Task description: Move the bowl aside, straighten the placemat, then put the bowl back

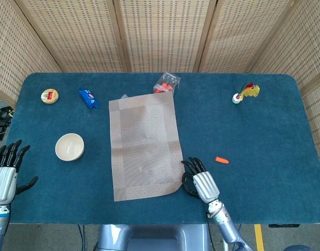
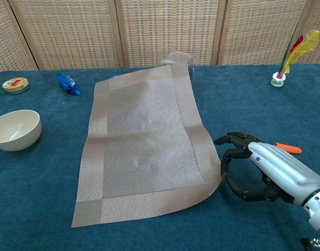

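The cream bowl [image 1: 69, 146] [image 2: 14, 129] stands on the blue table to the left of the placemat, apart from it. The woven beige placemat [image 1: 144, 146] [image 2: 144, 146] lies lengthwise at mid-table, slightly skewed, with its near right corner lifted off the cloth. My right hand [image 1: 196, 179] [image 2: 264, 170] is at that corner, and its curled fingers [image 2: 229, 156] and thumb pinch the mat's edge. My left hand [image 1: 6, 175] hovers at the table's near left edge with fingers spread, holding nothing; the chest view does not show it.
Along the far side are a round tin [image 1: 49, 95] [image 2: 15, 84], a blue packet [image 1: 88, 98] [image 2: 68, 84] and a clear box [image 1: 167, 83] [image 2: 181, 58] touching the mat's far edge. A feather toy [image 1: 244, 93] [image 2: 293, 52] stands far right. A small orange piece [image 1: 221, 160] [image 2: 288, 148] lies right of my right hand.
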